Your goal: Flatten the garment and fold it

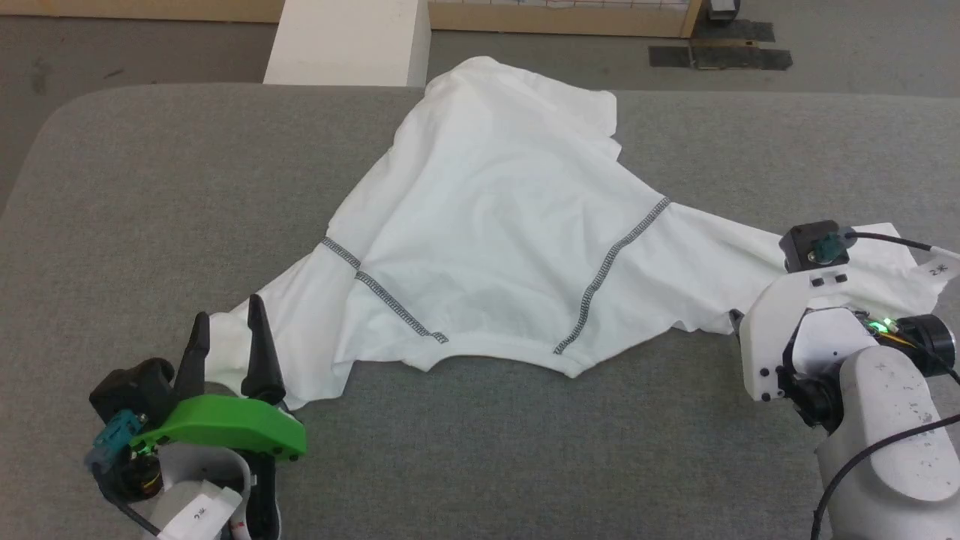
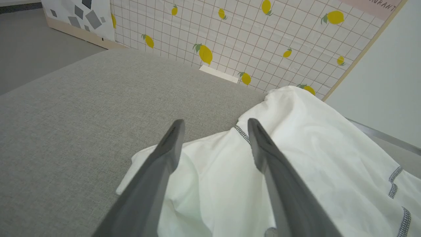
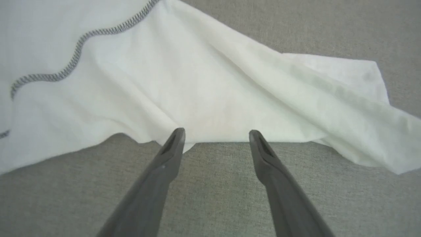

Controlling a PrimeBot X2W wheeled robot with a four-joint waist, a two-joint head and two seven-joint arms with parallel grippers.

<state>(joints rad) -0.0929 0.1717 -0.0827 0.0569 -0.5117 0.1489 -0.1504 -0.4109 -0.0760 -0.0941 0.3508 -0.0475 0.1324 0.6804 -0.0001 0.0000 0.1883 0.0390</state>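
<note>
The white garment (image 1: pixel 495 247) lies spread on the grey table (image 1: pixel 150 187), neck edge toward me, with two dark zigzag raglan seams running diagonally and its sleeves stretched out left and right. My left gripper (image 1: pixel 229 322) hovers open over the end of the left sleeve (image 2: pixel 210 177), nothing between its fingers. My right gripper (image 3: pixel 215 135) is open too, its fingertips at the near edge of the right sleeve (image 3: pixel 230 98) without holding it. In the head view the right wrist housing (image 1: pixel 810 300) covers that gripper's fingers.
A white box (image 1: pixel 349 41) stands beyond the table's far edge, just behind the garment's hem. A lemon-patterned panel (image 2: pixel 246 36) rises past the table in the left wrist view. Bare grey tabletop surrounds the garment on the left, right and near sides.
</note>
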